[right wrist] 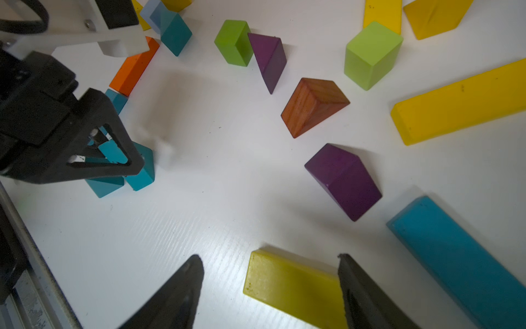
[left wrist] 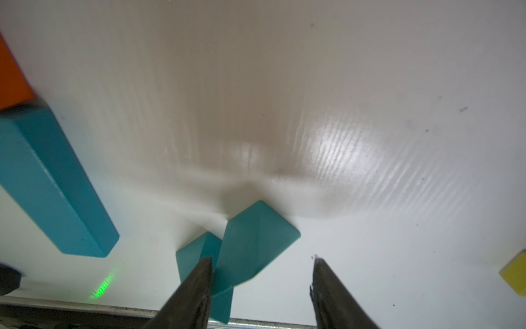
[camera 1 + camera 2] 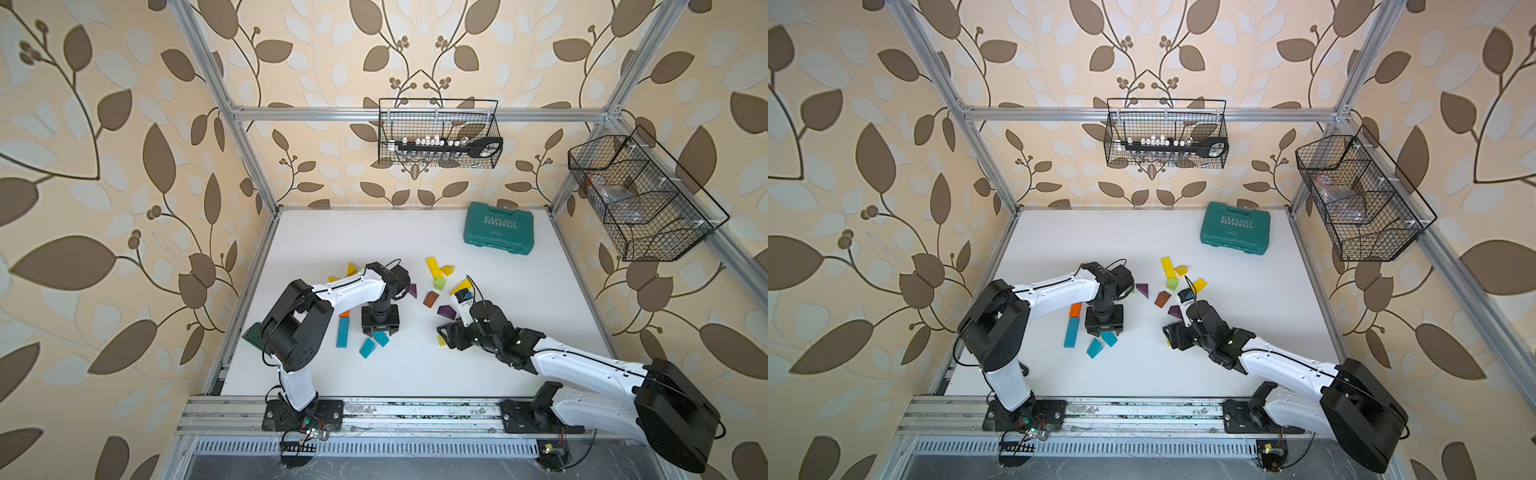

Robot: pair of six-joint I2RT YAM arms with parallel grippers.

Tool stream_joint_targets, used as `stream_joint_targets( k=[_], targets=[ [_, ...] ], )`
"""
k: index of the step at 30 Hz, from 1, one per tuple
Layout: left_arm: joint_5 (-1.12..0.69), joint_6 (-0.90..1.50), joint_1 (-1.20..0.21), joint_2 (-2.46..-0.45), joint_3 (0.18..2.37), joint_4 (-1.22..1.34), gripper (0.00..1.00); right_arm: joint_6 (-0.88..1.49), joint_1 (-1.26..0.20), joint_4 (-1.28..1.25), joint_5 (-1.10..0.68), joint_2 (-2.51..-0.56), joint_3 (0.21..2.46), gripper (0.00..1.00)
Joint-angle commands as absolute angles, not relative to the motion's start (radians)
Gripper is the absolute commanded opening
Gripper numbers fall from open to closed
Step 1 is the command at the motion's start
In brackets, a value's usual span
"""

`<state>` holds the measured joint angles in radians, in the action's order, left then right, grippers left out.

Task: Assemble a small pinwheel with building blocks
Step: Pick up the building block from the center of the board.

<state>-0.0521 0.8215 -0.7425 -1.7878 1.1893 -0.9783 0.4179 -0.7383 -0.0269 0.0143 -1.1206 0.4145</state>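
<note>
The building blocks lie scattered on the white table [image 3: 415, 374]. My left gripper [image 2: 263, 259] [image 3: 380, 330] points down and stands open around a teal wedge [image 2: 256, 242] [image 3: 381, 338]. One finger touches the wedge and the other stands clear of it. A second teal wedge [image 2: 193, 256] [image 3: 366, 348] leans against the first. My right gripper [image 1: 269, 257] [image 3: 442, 332] is open over a yellow block [image 1: 293, 287]. That block rests on the table against one finger, with a gap to the other.
A teal bar [image 3: 342, 332] and an orange bar [image 3: 344, 313] lie left of the left gripper. Purple wedges [image 1: 343, 182], a brown wedge [image 1: 313, 105], green cubes [image 1: 370, 55] and yellow bars [image 1: 461, 102] lie between the arms. The teal case [image 3: 498, 228] sits at the back right.
</note>
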Motion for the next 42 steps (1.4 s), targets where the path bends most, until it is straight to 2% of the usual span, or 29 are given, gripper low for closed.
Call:
stream_joint_targets(
  k=[1, 10, 19, 21, 26, 29, 32, 41, 42],
  targets=[
    [-0.032, 0.881, -0.754, -1.811, 1.207, -0.986, 0.55, 0.395, -0.735, -0.042, 0.012, -1.094, 0.395, 0.76],
    [0.000, 0.857, -0.761, -1.941, 1.343, -1.054, 0.44, 0.381, -0.733, -0.042, -0.009, -1.053, 0.385, 0.78],
    [0.040, 0.814, -0.779, -2.003, 1.450, -1.139, 0.19, 0.382, -0.727, -0.044, -0.020, -1.035, 0.377, 0.78],
    [0.079, 0.804, -0.786, -2.008, 1.477, -1.180, 0.12, 0.385, -0.728, -0.042, -0.018, -1.037, 0.378, 0.78],
    [0.310, 0.800, -0.831, -2.084, 1.624, -1.389, 0.08, 0.394, -0.725, -0.051, -0.020, -1.035, 0.375, 0.79],
    [0.417, 0.807, -0.859, -2.180, 1.706, -1.486, 0.08, 0.396, -0.725, -0.054, -0.017, -1.027, 0.371, 0.79],
    [0.432, 0.799, -0.874, -2.244, 1.740, -1.502, 0.10, 0.397, -0.725, -0.046, -0.005, -1.002, 0.363, 0.79],
    [0.343, 0.770, -0.897, -2.268, 1.716, -1.389, 0.47, 0.389, -0.722, -0.026, 0.028, -0.937, 0.342, 0.79],
    [0.335, 0.771, -0.899, -2.265, 1.713, -1.381, 0.48, 0.389, -0.723, -0.026, 0.028, -0.935, 0.341, 0.79]
  ],
)
